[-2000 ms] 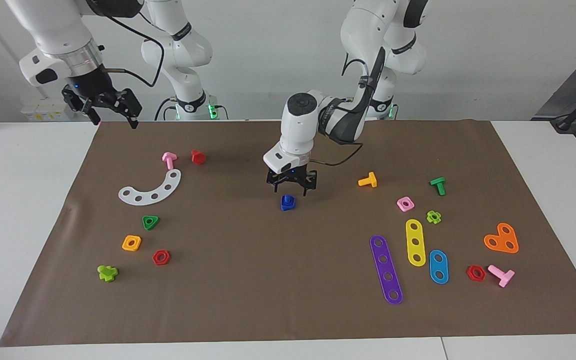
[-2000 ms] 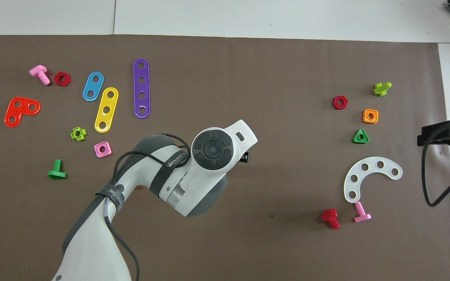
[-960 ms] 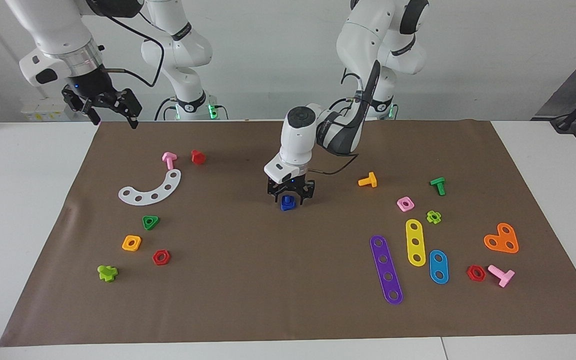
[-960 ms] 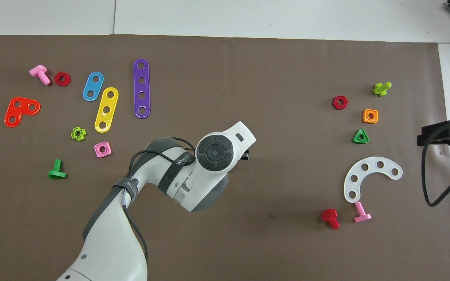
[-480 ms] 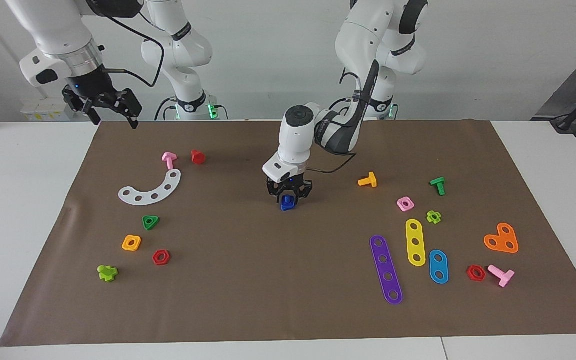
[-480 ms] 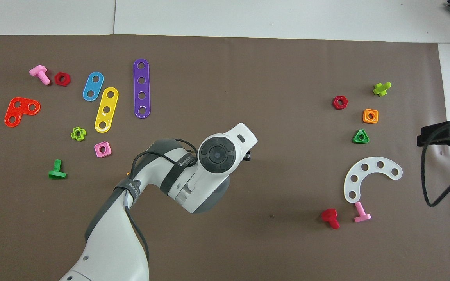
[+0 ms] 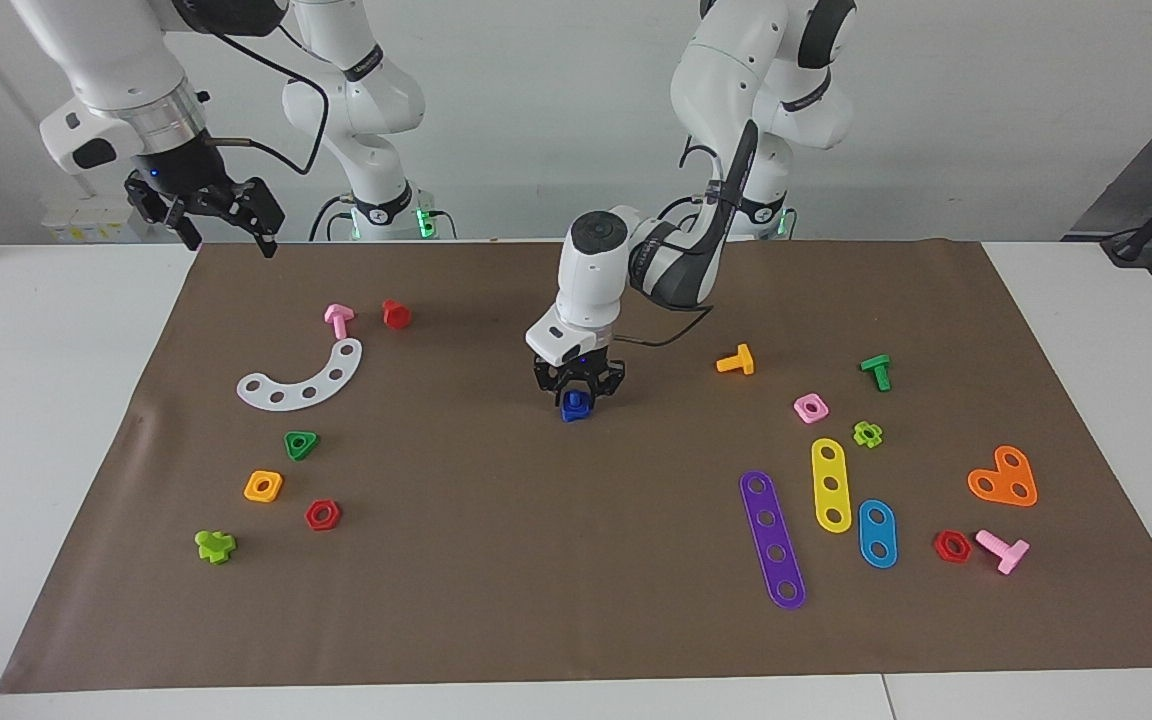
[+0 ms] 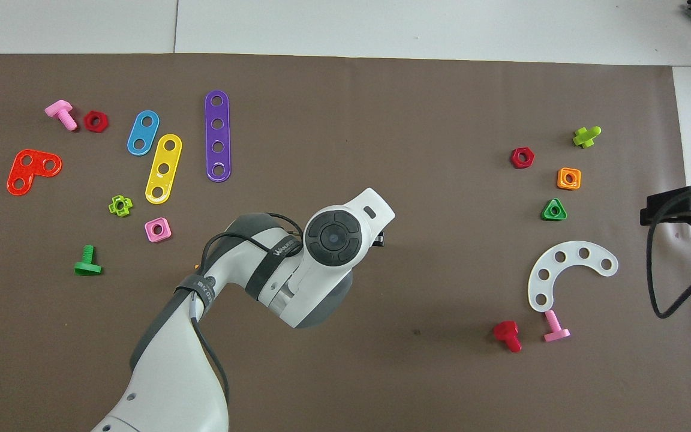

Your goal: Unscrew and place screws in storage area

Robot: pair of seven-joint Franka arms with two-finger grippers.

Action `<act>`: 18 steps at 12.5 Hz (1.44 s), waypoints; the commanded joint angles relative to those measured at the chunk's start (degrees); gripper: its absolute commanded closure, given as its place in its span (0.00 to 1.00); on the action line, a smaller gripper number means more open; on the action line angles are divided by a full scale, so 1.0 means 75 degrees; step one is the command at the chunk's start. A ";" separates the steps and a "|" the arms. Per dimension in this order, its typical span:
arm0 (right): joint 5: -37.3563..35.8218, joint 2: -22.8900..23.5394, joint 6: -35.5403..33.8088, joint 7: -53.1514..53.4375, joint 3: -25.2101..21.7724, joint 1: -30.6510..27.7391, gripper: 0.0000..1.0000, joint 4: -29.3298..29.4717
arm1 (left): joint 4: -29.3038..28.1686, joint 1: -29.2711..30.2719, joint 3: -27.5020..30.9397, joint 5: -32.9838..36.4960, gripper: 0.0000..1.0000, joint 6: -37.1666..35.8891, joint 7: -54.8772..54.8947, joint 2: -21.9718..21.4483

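Left tool (image 7: 577, 393) since lowered onto blue screw and now closing on it, mid brown mat (image 7: 496, 560); right tool (image 7: 204, 215) waits raised over mat corner, fingers spread, holding nothing

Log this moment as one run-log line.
left gripper: closing on blue screw, mid-mat | right gripper: open, waiting over mat corner

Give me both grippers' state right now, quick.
Left gripper: closing on the dark blue screw at the middle of the brown mat.
Right gripper: open, holding nothing, waiting over the mat's edge.
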 commanded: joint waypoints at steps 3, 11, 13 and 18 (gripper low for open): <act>0.0109 -0.0129 0.0019 -0.0041 0.0050 -0.0117 0.00 -0.0138 | -0.0013 -0.0118 0.0108 0.0149 1.00 -0.0027 -0.0373 -0.0052; 0.0109 -0.0129 0.0019 -0.0041 0.0050 -0.0117 0.00 -0.0127 | 0.0257 -0.0130 0.0143 0.0149 1.00 -0.0636 -0.0420 -0.0215; 0.0109 -0.0129 0.0019 -0.0052 0.0050 -0.0117 0.00 -0.0138 | 0.0245 -0.0095 0.0155 0.0149 1.00 -0.0754 -0.0420 -0.0414; 0.0109 -0.0129 0.0019 -0.0041 0.0050 -0.0117 0.00 -0.0127 | 0.0187 -0.0013 0.0178 0.0149 1.00 -0.1222 -0.0396 -0.1012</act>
